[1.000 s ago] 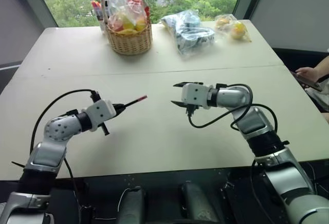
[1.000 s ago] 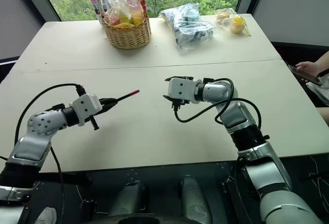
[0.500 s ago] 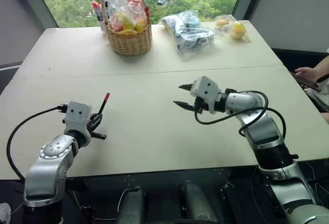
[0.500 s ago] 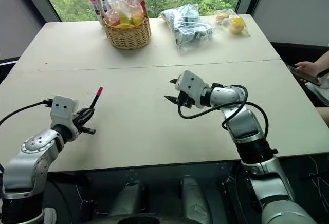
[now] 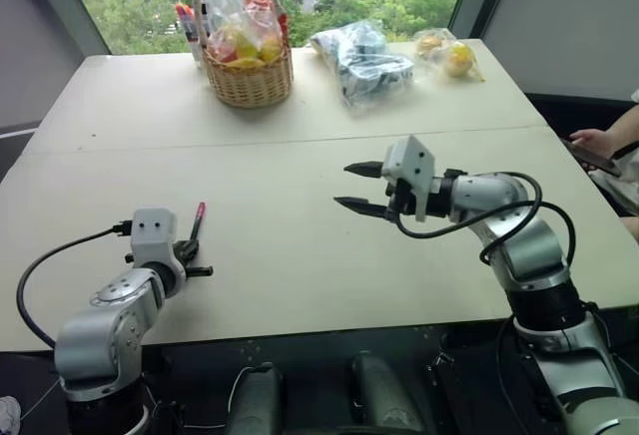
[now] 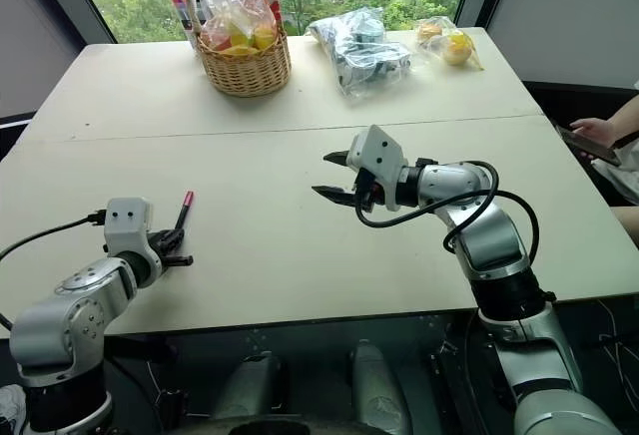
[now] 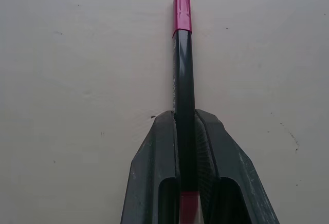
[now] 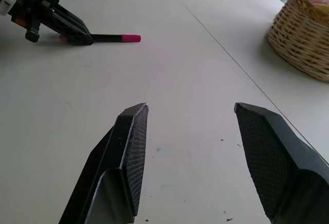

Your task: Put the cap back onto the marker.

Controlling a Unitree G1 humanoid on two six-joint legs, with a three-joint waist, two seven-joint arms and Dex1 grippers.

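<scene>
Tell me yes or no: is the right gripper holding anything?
No, the right gripper stands open with only bare table showing between its fingers.

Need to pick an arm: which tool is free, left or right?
The right tool, open and empty above the table. The left tool is shut on the marker.

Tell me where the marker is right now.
The marker is on the robot's left, clamped in the left gripper low over the near table, capped pink end pointing away.
</scene>
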